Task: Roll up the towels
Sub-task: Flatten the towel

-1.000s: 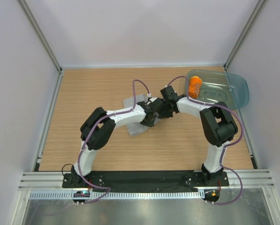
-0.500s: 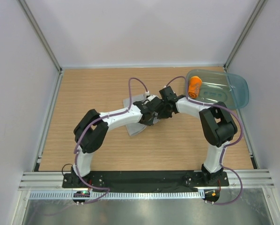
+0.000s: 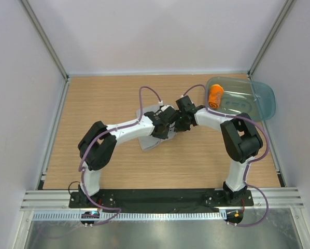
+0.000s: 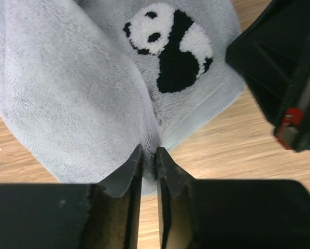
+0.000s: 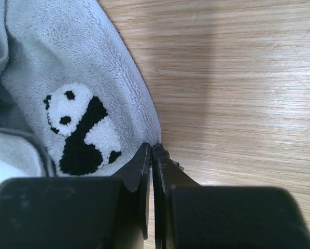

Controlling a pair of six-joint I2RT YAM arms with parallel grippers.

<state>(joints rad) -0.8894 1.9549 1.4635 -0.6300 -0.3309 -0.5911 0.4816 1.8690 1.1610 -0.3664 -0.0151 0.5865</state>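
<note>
Since a second ago the left arm's point(image 3: 126, 132) elbow has swung out leftward. I find the left gripper point(image 4: 149, 154) narrow, pinching a fold of the grey towel point(image 4: 67, 93), which lies bunched mid-table point(image 3: 93, 104). The right gripper point(image 5: 152, 150) is closed tight on its hem (panda patch point(image 5: 80, 129) just beside). The orange towel point(image 3: 215, 96) sits rolled in the tub point(image 3: 261, 101), far right.

The grey towel point(image 4: 67, 93) is fluffy matt cloth, the table point(image 5: 238, 78) smooth wood, the tub point(image 3: 259, 99) translucent plastic.
</note>
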